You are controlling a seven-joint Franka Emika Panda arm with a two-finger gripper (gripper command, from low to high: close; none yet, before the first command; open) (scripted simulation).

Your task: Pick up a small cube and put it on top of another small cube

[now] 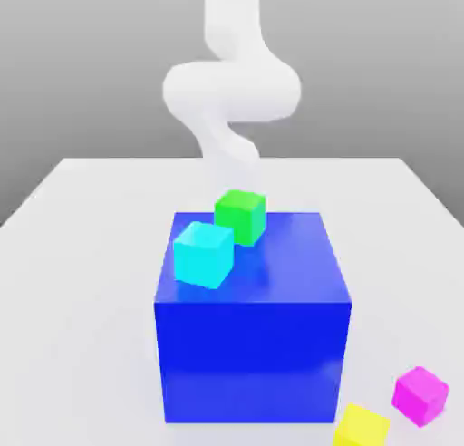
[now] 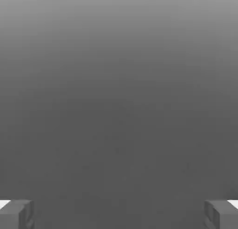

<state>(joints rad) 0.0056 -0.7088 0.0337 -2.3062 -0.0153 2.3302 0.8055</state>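
While holding the gripper (image 2: 119, 215) wide open, see the magenta cube (image 1: 420, 396) on the pale table (image 1: 82, 281), near the yellow cube (image 1: 362, 427) (bright pair), to the exterior view's right of the blue block (image 1: 252, 358).

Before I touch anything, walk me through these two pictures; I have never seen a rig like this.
You are looking at a simulated Franka Panda: one white robot arm ending in a two-finger gripper.

The exterior view comes from a camera off the arm, facing the scene. A big blue block stands on a pale table. On top of the block sit a cyan cube and a green cube. Beside the block, towards the exterior view's right, are a magenta cube and a yellow cube.

The hand view comes from a camera mounted on the hand. Two fingertips stand wide apart there, with nothing between them, so nothing is held.
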